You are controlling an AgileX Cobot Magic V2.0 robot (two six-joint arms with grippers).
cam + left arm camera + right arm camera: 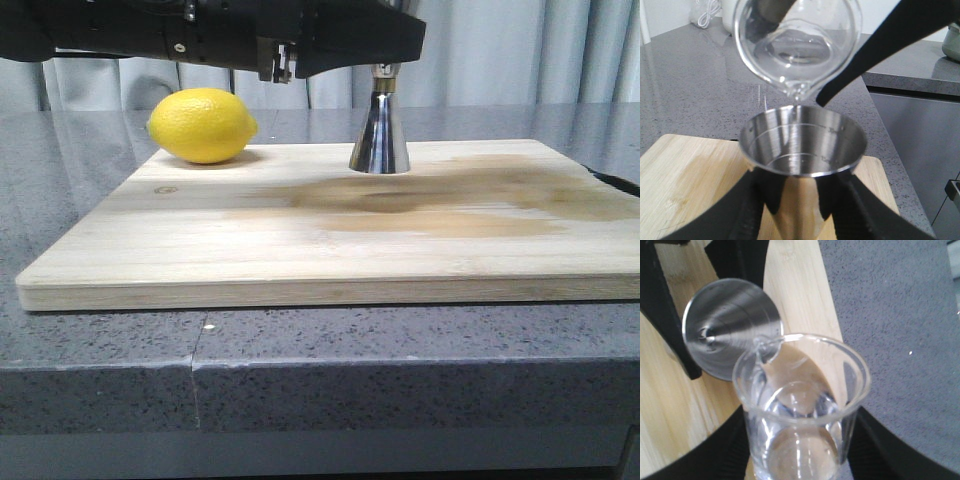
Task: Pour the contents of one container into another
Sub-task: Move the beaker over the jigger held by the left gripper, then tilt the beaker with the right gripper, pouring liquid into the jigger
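**Beaker tipped over the jigger's mouth**

Clear glass beaker (pixel 797 47) held tilted, spout (pixel 796 91) lowest, directly above the open top cup of the steel jigger (pixel 802 150). Clear liquid inside the glass, gathered toward the spout; a thin stream just visible between spout and jigger cup. Seen from the right wrist, beaker (pixel 802 410) clamped between the dark fingers of the right gripper (pixel 800 450), rim leaning over the jigger's round mouth (pixel 732 335). Left gripper (pixel 800 200) closed around the jigger's body, one black finger (pixel 747 210) on each side. Jigger (pixel 380 125) upright toward the back of the wooden cutting board (pixel 300 250), upper half hidden behind the black arm. Lemon (pixel 202 125) near the board's back left corner, well apart from the jigger. Darker wet-looking patch (pixel 440 200) spread across the board's right half. Board resting on a grey speckled counter (pixel 300 380).
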